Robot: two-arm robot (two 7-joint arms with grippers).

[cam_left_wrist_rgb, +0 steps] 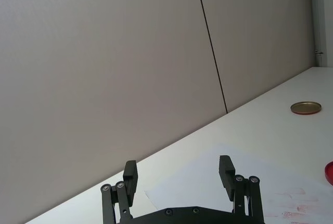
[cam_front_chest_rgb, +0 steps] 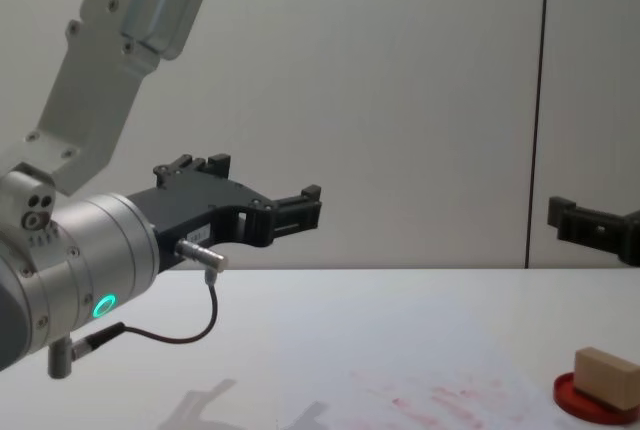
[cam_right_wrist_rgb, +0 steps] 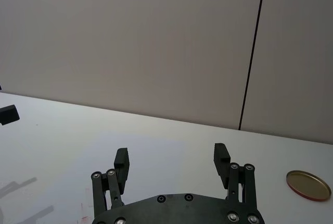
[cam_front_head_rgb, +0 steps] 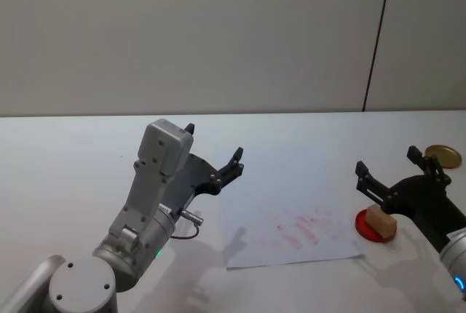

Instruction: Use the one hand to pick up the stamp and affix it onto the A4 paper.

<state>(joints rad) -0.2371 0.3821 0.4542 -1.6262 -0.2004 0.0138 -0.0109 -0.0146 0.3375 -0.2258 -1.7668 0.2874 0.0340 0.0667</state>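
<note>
You're seeing the small light-tan wooden block stamp (cam_front_head_rgb: 381, 220) sitting on a flat round red ink pad (cam_front_head_rgb: 362, 224), just beside the white, red-smudged A4 paper (cam_front_head_rgb: 284, 182) lying flat.

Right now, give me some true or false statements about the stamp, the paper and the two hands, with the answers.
1. The stamp sits on the red ink pad. True.
2. The right hand is gripping the stamp. False: it is open and raised above the stamp, which lies free on the pad.
3. The A4 paper is blank. False: it bears red ink prints and smudges.
4. The left hand is open, holding nothing. True.
</note>
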